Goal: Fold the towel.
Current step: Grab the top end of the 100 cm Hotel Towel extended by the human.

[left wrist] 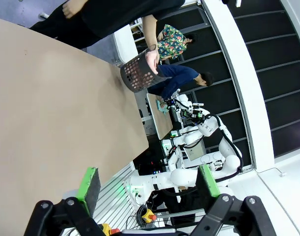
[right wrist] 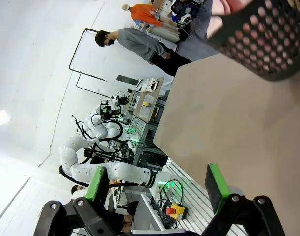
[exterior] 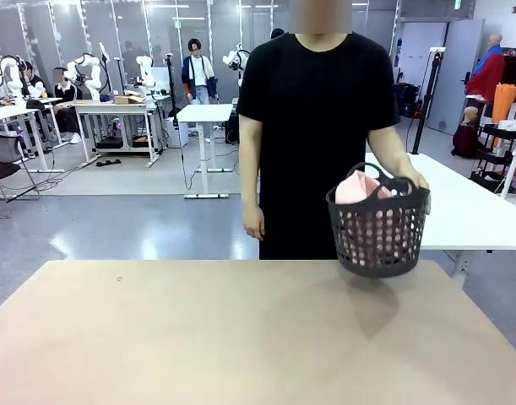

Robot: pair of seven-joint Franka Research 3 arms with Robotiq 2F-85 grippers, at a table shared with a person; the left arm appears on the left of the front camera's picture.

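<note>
Left claw (left wrist: 149,178) wide open, empty, over bare counter (exterior: 198,337). Right claw (right wrist: 157,181) also wide open, holding nothing. Towel (exterior: 356,187) bunched inside dark basket (exterior: 380,236), pink fold poking above rim. Person's hand (exterior: 412,181) grips basket handle. Basket at counter's far edge, right of middle; resting or lifted, cannot tell.

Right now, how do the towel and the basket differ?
Colour: the towel is pale pink, the basket dark grey.
Form: the towel is soft and bunched, the basket rigid and perforated.
Role: the towel lies inside the basket, which the person's hand holds.
Shared: both are at the far right of the table.
</note>
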